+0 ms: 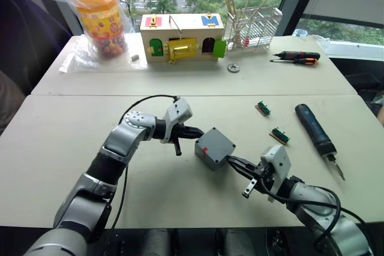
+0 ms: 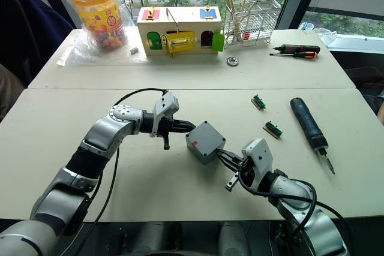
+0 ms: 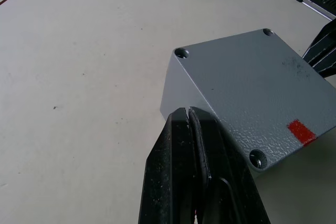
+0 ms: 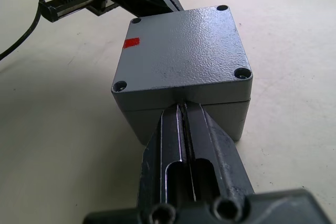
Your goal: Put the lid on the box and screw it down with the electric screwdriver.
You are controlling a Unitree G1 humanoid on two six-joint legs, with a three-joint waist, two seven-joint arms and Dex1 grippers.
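Tools [image 1: 198,132] [image 1: 235,163] against box [image 1: 214,148] sides

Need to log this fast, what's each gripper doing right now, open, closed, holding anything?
Left gripper: fingers shut, tips against the box, holding nothing.
Right gripper: fingers shut, tips against the box's opposite side, holding nothing.

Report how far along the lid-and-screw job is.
Done: the lid with its red mark sits on the box. In hand: the left gripper and the right gripper, both shut, press against opposite sides of the box, seemingly squaring it up. Left: the electric screwdriver lies untouched on the table to the right; whether the corner holes hold screws is unclear.
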